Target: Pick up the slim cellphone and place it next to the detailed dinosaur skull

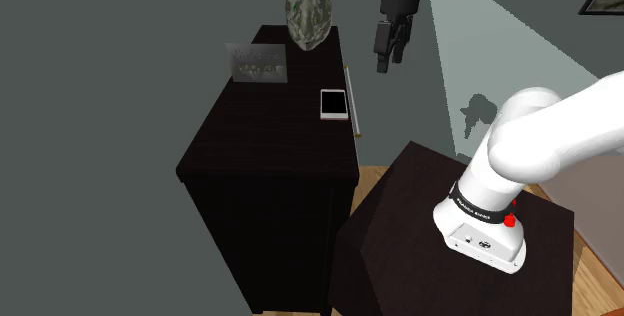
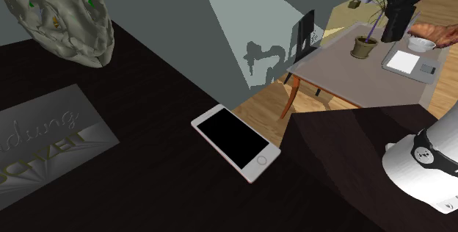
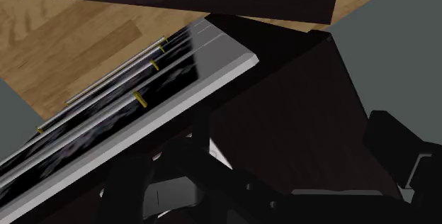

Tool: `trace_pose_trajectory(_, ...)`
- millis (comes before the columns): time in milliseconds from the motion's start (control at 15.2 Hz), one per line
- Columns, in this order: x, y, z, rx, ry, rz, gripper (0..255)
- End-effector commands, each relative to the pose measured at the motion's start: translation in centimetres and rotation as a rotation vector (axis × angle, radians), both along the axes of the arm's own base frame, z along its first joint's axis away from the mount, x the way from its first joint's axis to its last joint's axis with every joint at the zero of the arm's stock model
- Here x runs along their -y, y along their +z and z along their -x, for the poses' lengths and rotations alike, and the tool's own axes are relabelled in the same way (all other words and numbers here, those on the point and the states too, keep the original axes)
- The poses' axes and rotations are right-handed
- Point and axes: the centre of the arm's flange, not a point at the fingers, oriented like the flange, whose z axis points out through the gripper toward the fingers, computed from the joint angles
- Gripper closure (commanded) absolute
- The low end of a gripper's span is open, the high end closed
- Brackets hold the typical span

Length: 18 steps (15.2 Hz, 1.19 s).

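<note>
The slim cellphone (image 1: 334, 103) lies flat on the dark cabinet top (image 1: 270, 124), near the edge facing the stand; it has a black screen and a white rim (image 2: 236, 142). The mottled grey-green dinosaur skull (image 1: 308, 16) stands at the cabinet's far end (image 2: 62, 17), well apart from the phone. My black gripper (image 1: 388, 52) hangs in the air above and to the shoulder view's right of the phone, beyond the cabinet's edge. Its fingers stand apart with nothing between them (image 3: 269, 180).
A grey plaque (image 1: 257, 63) with raised lettering leans between skull and phone (image 2: 44, 142). The dark stand (image 1: 400, 224) sits close to the cabinet over wooden floor (image 3: 42, 38). A thin metal rail (image 3: 120, 81) runs along the cabinet's side. A desk with a potted plant (image 2: 363, 43) stands farther off.
</note>
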Motion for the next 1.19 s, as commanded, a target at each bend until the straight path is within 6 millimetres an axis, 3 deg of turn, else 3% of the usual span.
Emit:
trace_pose_trajectory(0,0.0,0.0,0.0,0.0,0.0,0.0,0)
trace_pose_trajectory(264,7.5,-3.8,-0.3,0.098,-0.135,-0.249,0)
trace_pose_trajectory(594,15.2,-11.1,-0.1,0.22,-0.304,-0.56,0)
trace_pose_trajectory(858,19.5,-18.3,0.2,0.317,-0.438,-0.809,0)
trace_pose_trajectory(1122,21.9,-26.5,0.2,0.415,-0.573,-1.058,0)
